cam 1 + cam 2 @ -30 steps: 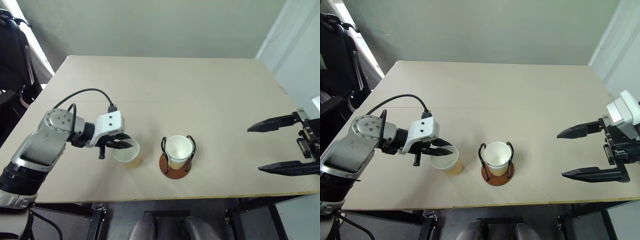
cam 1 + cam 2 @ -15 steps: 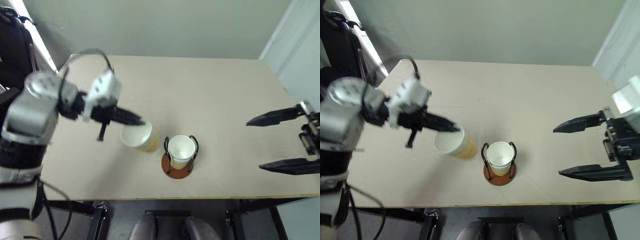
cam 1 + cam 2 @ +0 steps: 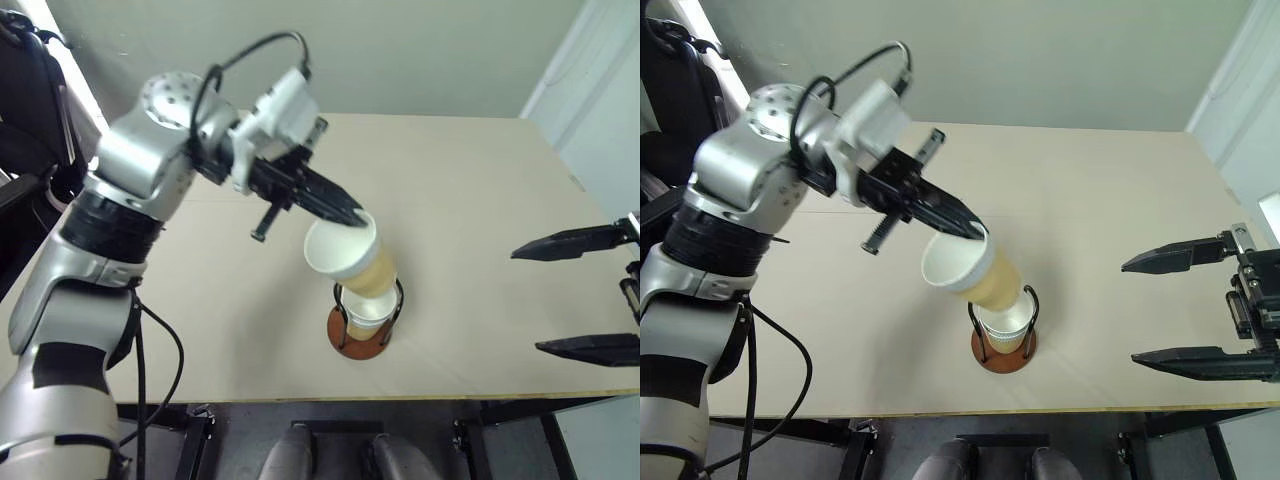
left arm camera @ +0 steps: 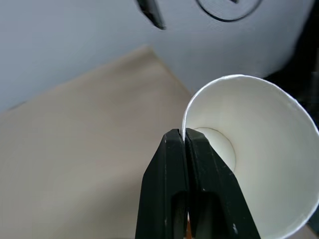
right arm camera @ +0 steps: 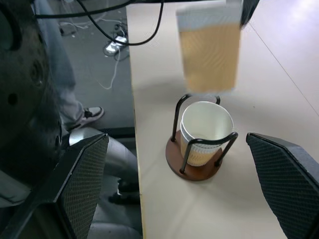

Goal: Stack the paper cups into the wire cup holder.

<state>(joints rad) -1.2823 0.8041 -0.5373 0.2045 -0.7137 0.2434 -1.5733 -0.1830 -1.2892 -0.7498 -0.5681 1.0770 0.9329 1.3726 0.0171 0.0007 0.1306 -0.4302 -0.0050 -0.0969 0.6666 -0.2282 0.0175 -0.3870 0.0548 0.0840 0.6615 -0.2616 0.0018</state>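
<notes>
My left gripper [image 3: 352,217] is shut on the rim of a tan ribbed paper cup [image 3: 352,259] and holds it tilted in the air just above the wire cup holder [image 3: 362,335]. In the left wrist view the two black fingers [image 4: 172,164] pinch the cup's white rim [image 4: 185,117]. A paper cup [image 5: 204,132] stands inside the holder's black loops on the brown disc base [image 5: 193,169]. The held cup [image 5: 209,52] hangs over it. My right gripper [image 3: 585,295] stands open at the table's right edge, apart from the holder.
The beige table [image 3: 450,190] stretches wide behind and beside the holder. Its front edge [image 3: 400,392] runs close below the holder. A dark chair [image 3: 25,110] stands off the table's left side. Cables [image 5: 112,42] lie on the floor.
My left gripper has lifted the cup off the table and carried it up and to the right, from beside the holder to above it. The right gripper has stayed open.
</notes>
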